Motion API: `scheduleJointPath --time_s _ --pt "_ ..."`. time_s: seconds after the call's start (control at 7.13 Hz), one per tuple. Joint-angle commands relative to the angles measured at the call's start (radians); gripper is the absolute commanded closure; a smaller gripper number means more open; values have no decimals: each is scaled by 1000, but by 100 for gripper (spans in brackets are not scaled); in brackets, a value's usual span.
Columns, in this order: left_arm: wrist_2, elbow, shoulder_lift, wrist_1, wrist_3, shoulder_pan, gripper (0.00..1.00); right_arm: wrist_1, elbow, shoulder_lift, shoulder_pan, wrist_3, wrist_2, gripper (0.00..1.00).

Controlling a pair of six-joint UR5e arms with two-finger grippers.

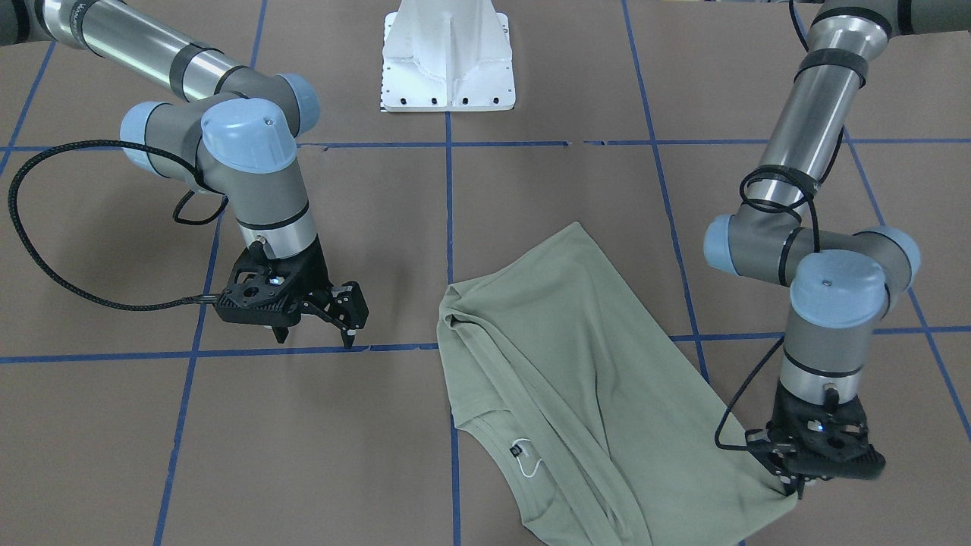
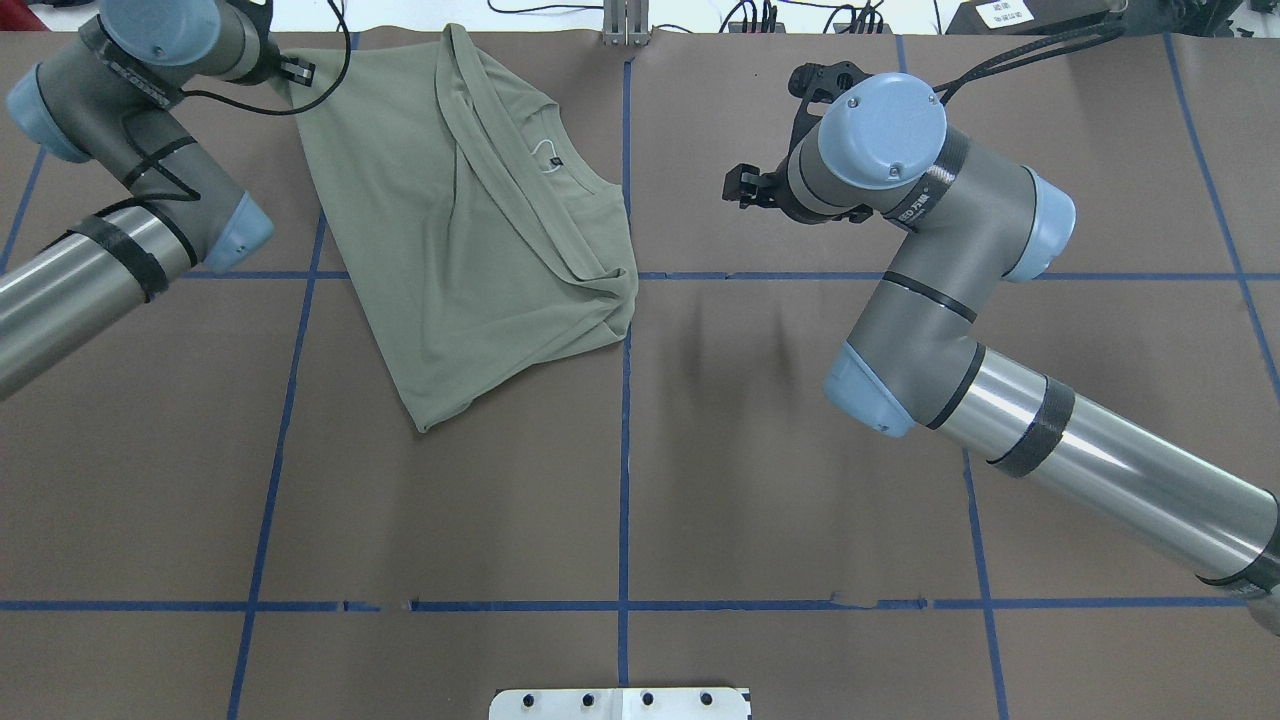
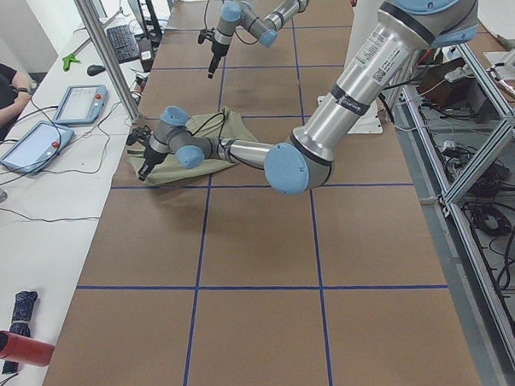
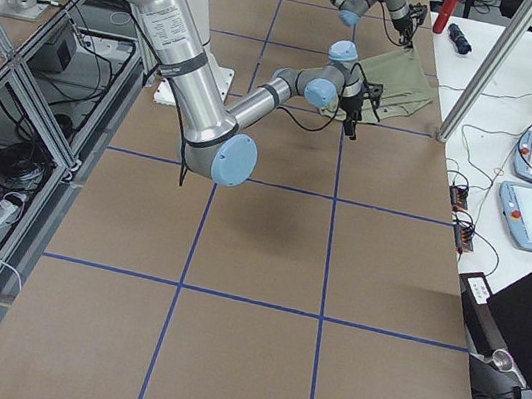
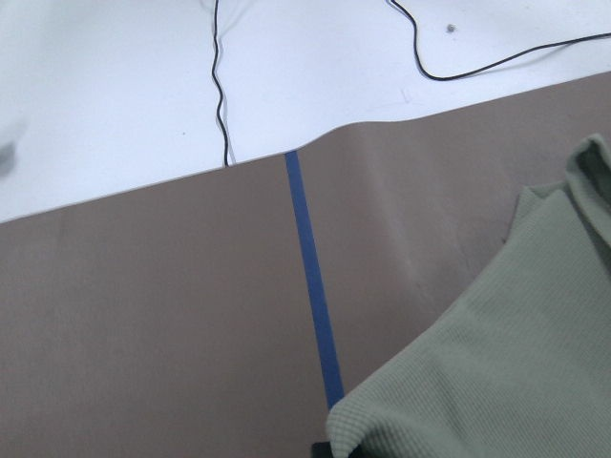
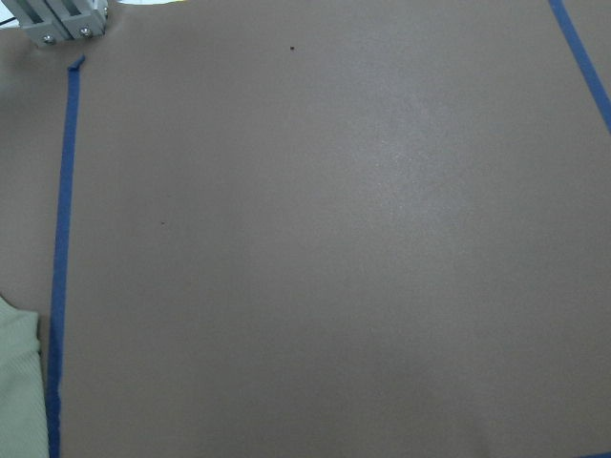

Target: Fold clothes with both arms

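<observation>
The shirt [image 1: 576, 364] lies on the brown counter [image 1: 303, 455], on the robot's left half and toward the edge far from the white base [image 1: 447, 61]. One side of it reaches the central blue tape line [image 1: 449, 227]. It is partly folded and skewed. A long fold runs across it on a slant, the cloth bunches where it meets the central line, and one corner points back toward the robot. The round neck lies up near the far edge, with its dark label [image 1: 516, 450] and white string loop [image 1: 531, 466] showing. The left pincer [image 1: 798, 485] is raised above the counter at the shirt's outer far corner, its jaws narrow and closed on the cloth there. Its wrist view shows ribbed green fabric right at the lower edge. The right pincer [image 1: 318, 334] hangs above bare counter on the other side of the central line, well apart from the shirt, jaws spread wide and holding nothing. Its wrist view shows counter, tape, a sliver of green at the lower left and a metal bracket at the upper left.
</observation>
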State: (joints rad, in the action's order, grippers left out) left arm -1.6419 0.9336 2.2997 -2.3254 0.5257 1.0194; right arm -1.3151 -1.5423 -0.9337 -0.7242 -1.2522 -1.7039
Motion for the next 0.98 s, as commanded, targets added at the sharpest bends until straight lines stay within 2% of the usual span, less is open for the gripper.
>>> scheduleJointPath --time_s 0.0,0.14,0.28,0.42,0.56,0.7,0.84 --pt "-101 34 -14 -44 -50 28 0 0 8 18 32 2 10 0" --pt "-260 77 -49 -58 -27 42 0 -1 28 64 45 -16 27 0" --pt "-272 179 -124 -69 3 42 0 -3 112 158 74 -100 59 2" --pt "-277 279 -187 -69 66 36 0 -1 260 290 101 -139 107 10" --pt "-279 315 -204 -69 104 30 0 0 362 365 112 -174 128 15" --pt "-279 317 -204 -69 131 27 0 25 401 378 123 -229 130 20" --pt "-279 321 -204 -69 141 25 0 168 501 386 138 -260 160 26"
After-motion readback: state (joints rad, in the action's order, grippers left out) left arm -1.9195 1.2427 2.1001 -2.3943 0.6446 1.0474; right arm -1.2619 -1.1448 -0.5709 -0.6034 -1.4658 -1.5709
